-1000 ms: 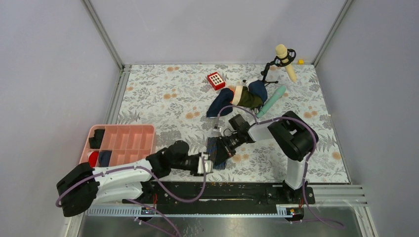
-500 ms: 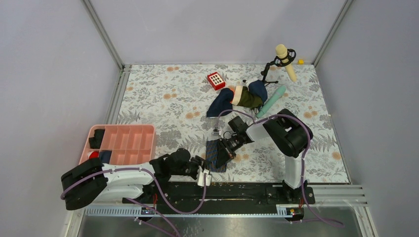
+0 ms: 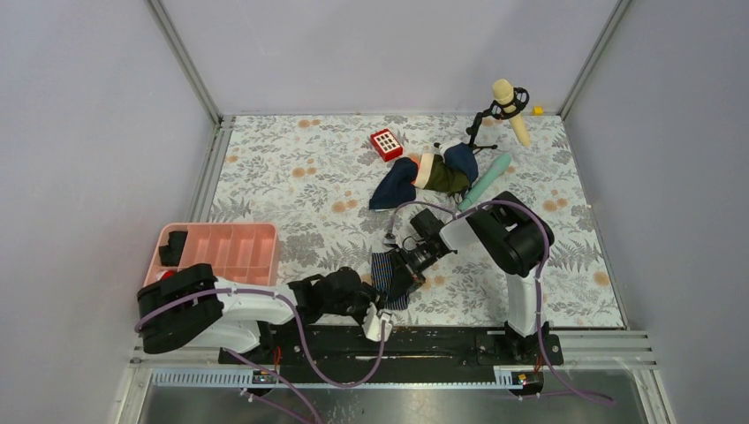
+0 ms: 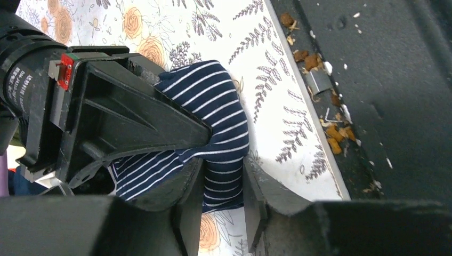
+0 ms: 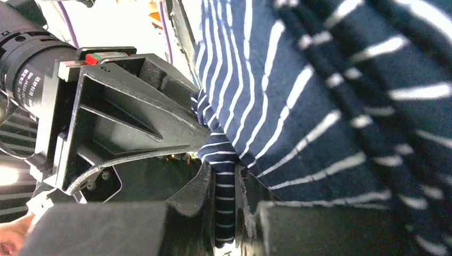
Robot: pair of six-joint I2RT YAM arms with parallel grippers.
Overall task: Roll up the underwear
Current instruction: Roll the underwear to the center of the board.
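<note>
The underwear (image 3: 389, 281) lies bunched on the floral table cover (image 3: 291, 177), close to the near edge and about midway between the two arm bases. It sits well right of the pink tray (image 3: 219, 227).

The right gripper (image 5: 228, 186) is clamped on a thin part of the striped cloth, low over the cover. The left gripper (image 4: 223, 186) has its jaws apart, straddling the near lower corner of the bundle. I cannot tell whether its pads press the cloth yet.

My reading is that a second hold is being taken so that the roll can be turned. To do it well:
- the left fingers should take the full thickness of the layers, not just the outer one;
- they should grip square to the stripes;
- both hands should turn at one pace, with light tension between them, so the roll does not cone or slacken;
- the work should stay far of the black rail (image 3: 442, 340) along the near edge.

From above, the bundle is longer near to far than left to right. That axis leans slightly, with the far end left of the near end, and the stripes run roughly along it. Which end is the waistband I cannot tell.
</note>
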